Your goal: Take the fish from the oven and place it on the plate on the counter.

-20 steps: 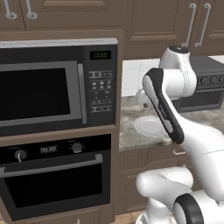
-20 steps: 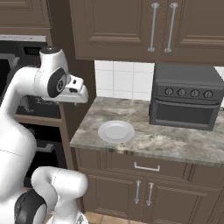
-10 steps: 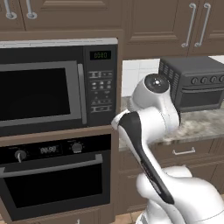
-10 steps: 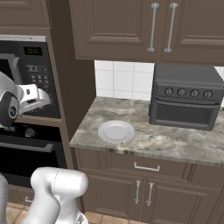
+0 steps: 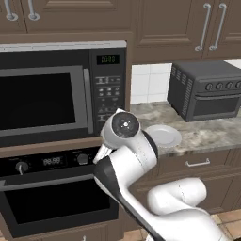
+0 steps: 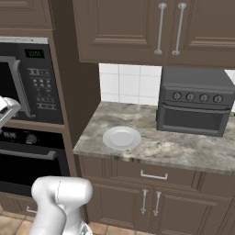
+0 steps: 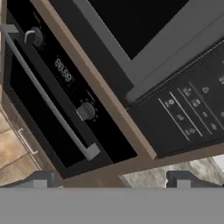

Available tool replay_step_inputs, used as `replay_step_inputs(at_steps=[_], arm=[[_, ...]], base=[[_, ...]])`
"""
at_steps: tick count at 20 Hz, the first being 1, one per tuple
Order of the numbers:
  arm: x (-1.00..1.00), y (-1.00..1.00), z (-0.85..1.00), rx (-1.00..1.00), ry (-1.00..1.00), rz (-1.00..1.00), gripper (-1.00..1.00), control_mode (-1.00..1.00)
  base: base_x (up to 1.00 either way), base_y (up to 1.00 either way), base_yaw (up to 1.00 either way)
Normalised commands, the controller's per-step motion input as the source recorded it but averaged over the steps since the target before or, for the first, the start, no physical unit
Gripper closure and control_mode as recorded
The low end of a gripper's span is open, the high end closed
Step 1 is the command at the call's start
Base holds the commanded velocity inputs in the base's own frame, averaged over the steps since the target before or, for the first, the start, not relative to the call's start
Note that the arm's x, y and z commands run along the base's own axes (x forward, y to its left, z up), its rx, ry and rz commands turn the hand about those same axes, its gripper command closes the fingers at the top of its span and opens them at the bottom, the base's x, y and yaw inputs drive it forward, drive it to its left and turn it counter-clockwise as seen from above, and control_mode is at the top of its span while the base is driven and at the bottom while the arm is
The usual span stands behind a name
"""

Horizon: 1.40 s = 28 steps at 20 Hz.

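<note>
Judging from how things are lying now, the task is barely getting under way: the oven [image 5: 56, 197], sitting at the lower left of the left base view, is showing its glass door closed with the silver bar handle [image 7: 48, 100] untouched, so opening it, lifting the fish out and carrying it over are all remaining. The fish itself is presumably lying behind that dark door, where nothing can be made out. The plate [image 6: 121, 137] is waiting bare on the counter [image 6: 183, 151], left of centre in the right base view. The gripper [image 7: 111, 179] is pointing toward the oven's control strip from the bottom of the hand view, its fingertips [image 7: 40, 178] standing wide apart and holding nothing. Counting: one oven with two knobs, one plate, one microwave [image 5: 61, 99], one toaster oven [image 6: 195, 108].
</note>
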Motion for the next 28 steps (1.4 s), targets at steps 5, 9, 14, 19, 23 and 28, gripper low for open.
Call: replay_step_inputs(at_steps=[5, 9, 14, 19, 23, 28], arm=[[-0.09, 0.31, -0.28, -0.1, -0.1, 0.12, -1.0, -1.0], [-0.12, 0.09, -0.39, -0.08, -0.07, 0.07, -1.0, -1.0], [-0.04, 0.03, -0.43, -0.09, -0.03, 0.05, -1.0, -1.0], [0.0, 0.03, -0.47, -0.09, -0.07, 0.08, -1.0, -1.0], [0.0, 0.11, -0.34, -0.05, -0.12, 0.11, -1.0, -1.0], [0.0, 0.24, -0.35, -0.06, -0.17, 0.06, -1.0, -1.0]], base=[[0.0, 0.0, 0.0], [0.0, 0.0, 0.0], [0.0, 0.0, 0.0], [0.0, 0.0, 0.0], [0.0, 0.0, 0.0], [0.0, 0.0, 0.0]])
